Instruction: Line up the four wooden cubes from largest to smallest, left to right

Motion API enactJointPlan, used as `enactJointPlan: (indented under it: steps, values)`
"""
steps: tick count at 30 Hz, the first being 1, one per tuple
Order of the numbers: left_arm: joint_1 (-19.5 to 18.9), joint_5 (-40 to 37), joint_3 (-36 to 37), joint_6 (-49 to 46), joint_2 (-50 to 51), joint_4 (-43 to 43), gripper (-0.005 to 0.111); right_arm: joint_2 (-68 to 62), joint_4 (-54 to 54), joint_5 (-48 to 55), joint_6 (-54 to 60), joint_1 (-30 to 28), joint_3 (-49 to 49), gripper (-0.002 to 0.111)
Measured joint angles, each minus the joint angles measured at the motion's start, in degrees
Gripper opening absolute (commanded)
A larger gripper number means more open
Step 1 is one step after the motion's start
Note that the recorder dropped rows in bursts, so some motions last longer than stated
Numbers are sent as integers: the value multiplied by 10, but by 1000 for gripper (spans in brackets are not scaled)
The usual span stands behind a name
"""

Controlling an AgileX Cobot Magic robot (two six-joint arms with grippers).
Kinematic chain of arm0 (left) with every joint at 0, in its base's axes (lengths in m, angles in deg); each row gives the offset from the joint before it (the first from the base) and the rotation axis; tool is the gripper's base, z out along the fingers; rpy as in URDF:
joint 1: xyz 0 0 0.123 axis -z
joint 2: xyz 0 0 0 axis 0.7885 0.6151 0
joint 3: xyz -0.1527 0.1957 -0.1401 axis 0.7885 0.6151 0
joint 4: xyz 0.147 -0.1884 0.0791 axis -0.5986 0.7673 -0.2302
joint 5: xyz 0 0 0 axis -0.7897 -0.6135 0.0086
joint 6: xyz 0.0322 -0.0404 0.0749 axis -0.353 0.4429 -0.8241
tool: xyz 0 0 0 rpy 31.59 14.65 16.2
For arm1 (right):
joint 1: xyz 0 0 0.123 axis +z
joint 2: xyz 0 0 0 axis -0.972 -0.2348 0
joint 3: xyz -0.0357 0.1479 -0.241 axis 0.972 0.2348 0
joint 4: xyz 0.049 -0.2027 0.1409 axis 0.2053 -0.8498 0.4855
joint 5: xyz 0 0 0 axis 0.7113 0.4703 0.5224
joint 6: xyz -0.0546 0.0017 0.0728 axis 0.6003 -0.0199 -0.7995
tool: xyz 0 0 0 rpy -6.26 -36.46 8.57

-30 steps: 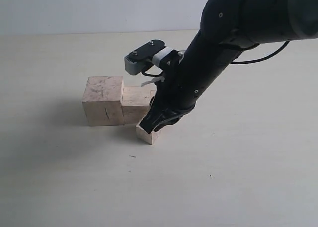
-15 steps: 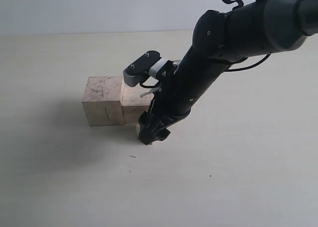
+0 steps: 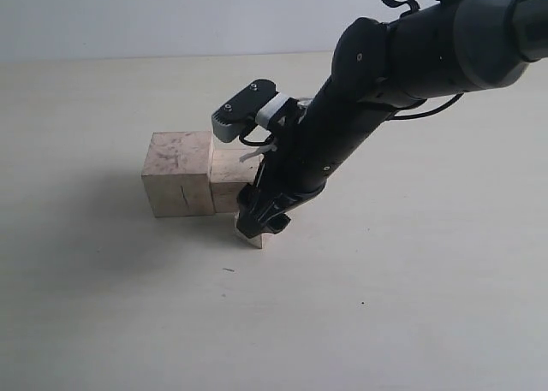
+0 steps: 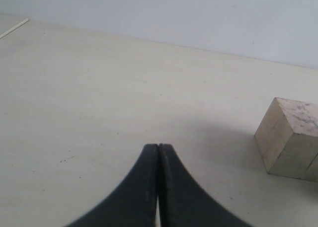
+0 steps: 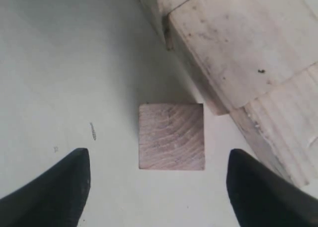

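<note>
Two of the four wooden cubes stand side by side: the largest cube (image 3: 177, 173) (image 4: 293, 137) on the left and a smaller second cube (image 3: 231, 177) to its right, partly behind the right arm. The smallest cube (image 3: 256, 238) (image 5: 171, 136) rests on the table just in front of that row. My right gripper (image 3: 259, 223) (image 5: 159, 180) hangs open directly above it, its fingers apart on either side and not touching it. The row of larger cubes (image 5: 238, 48) runs close beside it. My left gripper (image 4: 158, 147) is shut and empty, well away from the largest cube.
The pale table (image 3: 411, 305) stretches around the cubes, with a plain wall behind it. The right arm (image 3: 402, 57) leans in from the upper right over the row and hides what lies behind it.
The right gripper was nearly shut above the smallest cube a second ago. It has opened and now sits slightly lower above it.
</note>
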State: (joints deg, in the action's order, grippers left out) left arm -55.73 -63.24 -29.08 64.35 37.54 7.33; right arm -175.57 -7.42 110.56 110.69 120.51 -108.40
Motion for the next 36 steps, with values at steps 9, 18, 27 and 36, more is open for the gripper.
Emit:
enactJointPlan:
  steps: [9, 18, 27, 36]
  values:
    - [0, 0, 0, 0, 0, 0, 0, 0, 16, 0, -1, 0, 0, 71]
    - [0, 0, 0, 0, 0, 0, 0, -12, 21, 9, -2, 0, 0, 71]
    - [0, 0, 0, 0, 0, 0, 0, -41, 39, -5, -2, 0, 3, 71]
    - [0, 0, 0, 0, 0, 0, 0, -54, 53, -13, -2, 0, 3, 27]
